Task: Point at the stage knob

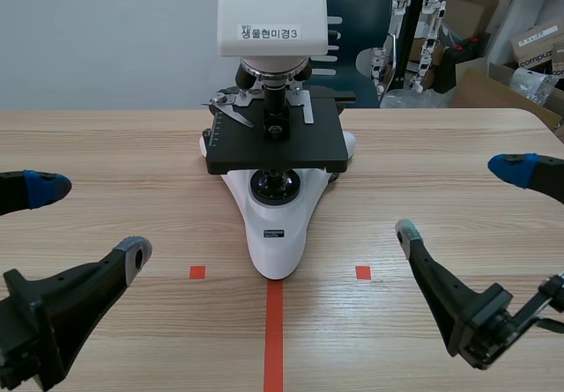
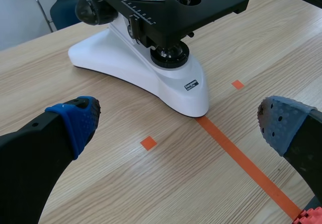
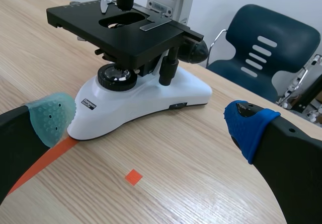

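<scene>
Nearest, the left gripper hangs high over the light wooden table, jaws wide apart and holding nothing. The right gripper mirrors it, jaws likewise apart and empty. Between them, at one o'clock from the left gripper and eleven o'clock from the right, stands the white-bodied microscope with its flat black square stage. The short black cylindrical stage knob hangs below the stage's right side, well apart from both grippers. Beyond the table, at one o'clock past the microscope, stands a dark blue plastic chair.
</scene>
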